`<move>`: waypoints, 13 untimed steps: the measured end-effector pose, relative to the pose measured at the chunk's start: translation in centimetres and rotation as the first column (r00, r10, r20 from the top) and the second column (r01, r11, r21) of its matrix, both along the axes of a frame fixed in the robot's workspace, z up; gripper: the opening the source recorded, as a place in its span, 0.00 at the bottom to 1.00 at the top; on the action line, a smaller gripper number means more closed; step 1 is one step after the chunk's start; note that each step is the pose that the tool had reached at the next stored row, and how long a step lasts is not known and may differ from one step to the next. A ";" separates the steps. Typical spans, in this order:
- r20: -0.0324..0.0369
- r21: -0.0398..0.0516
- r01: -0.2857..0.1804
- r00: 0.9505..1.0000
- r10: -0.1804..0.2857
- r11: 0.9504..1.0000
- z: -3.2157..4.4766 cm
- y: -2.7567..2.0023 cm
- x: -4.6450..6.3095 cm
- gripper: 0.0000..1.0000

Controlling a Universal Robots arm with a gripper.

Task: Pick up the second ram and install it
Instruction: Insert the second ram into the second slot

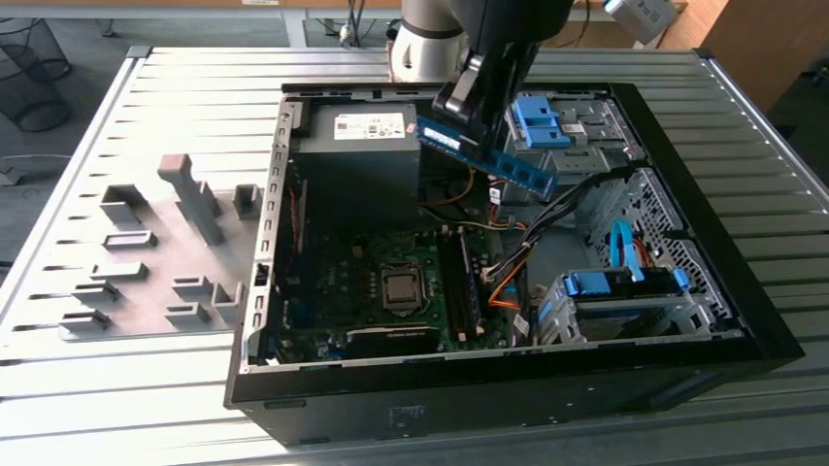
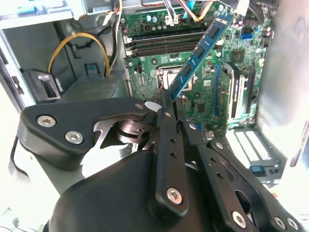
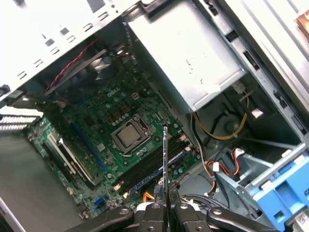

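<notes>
My gripper (image 1: 472, 128) hangs over the open computer case (image 1: 725, 335), shut on the second ram (image 1: 499, 160), a long blue stick with dark chips. The stick is held near its middle and slopes down toward the exterior view's right, above the power supply's edge and the cables. In the second wrist view the ram (image 2: 198, 53) reaches out from the black fingers (image 2: 166, 125) over the green motherboard (image 2: 203, 96). In the first wrist view the ram (image 3: 165, 159) shows edge-on, above the memory slots (image 3: 145, 174). The slots (image 1: 460, 282) lie beside the processor socket (image 1: 402, 287).
A grey power supply (image 1: 352, 155) fills the case's back corner. Light-blue drive brackets (image 1: 537, 121) (image 1: 619, 283) and orange and black cables (image 1: 512, 277) crowd the exterior view's right side. A grey holder with upright blocks (image 1: 155, 252) lies on the slatted table (image 1: 116, 388) beside the case.
</notes>
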State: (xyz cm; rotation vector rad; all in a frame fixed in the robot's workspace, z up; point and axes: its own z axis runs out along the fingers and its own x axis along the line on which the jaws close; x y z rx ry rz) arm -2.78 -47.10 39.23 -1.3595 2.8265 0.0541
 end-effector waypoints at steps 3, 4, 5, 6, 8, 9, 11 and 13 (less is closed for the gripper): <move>0.000 -0.001 0.054 0.999 -0.054 0.999 -0.10 0.00 0.0 0.14; 0.000 -0.001 0.072 0.997 -0.072 0.997 -0.13 0.00 0.0 0.14; 0.000 -0.001 0.090 0.996 -0.090 0.996 -0.16 0.00 0.0 0.14; 0.000 -0.001 0.108 0.994 -0.108 0.994 -0.19 0.00 0.0 0.14; 0.000 -0.001 0.145 0.989 -0.145 0.989 -0.26 0.00 0.0 0.14; 0.000 -0.001 0.163 0.987 -0.163 0.987 -0.28 0.00 0.0 0.14; 0.000 -0.001 0.184 0.983 -0.184 0.983 -0.29 0.00 0.0 0.14; 0.000 -0.001 0.186 0.983 -0.186 0.983 -0.31 0.00 0.0 0.14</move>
